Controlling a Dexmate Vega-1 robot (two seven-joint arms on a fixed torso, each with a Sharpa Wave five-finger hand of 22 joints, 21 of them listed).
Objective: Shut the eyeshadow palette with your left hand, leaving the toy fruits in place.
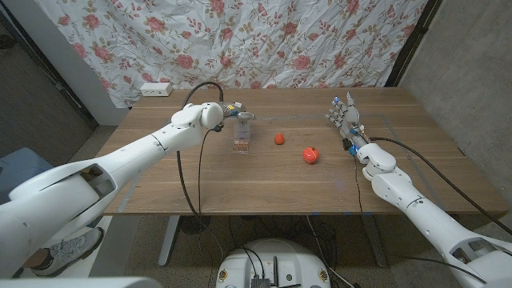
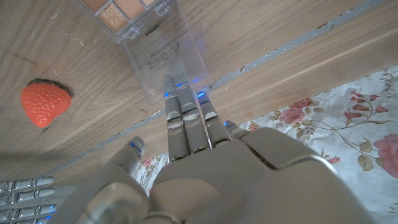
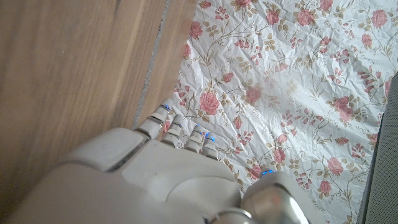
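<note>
Clear glossy plastic palette lid (image 2: 163, 61) over matt wooden table (image 2: 267, 37).

Both arms wear smooth white rounded shells with black cables looping off them. The left hand (image 2: 205, 168) and right hand (image 1: 349, 120) have grey metallic segmented fingers (image 2: 186, 121) dotted with small blue lights.

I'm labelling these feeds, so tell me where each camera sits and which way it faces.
Head: on the robot's head, looking down at the table; both arms show.
Left wrist: behind the left hand, facing the palette and strawberry, both also in head view.
Right wrist: behind the right hand, facing table edge and floral cloth.
</note>
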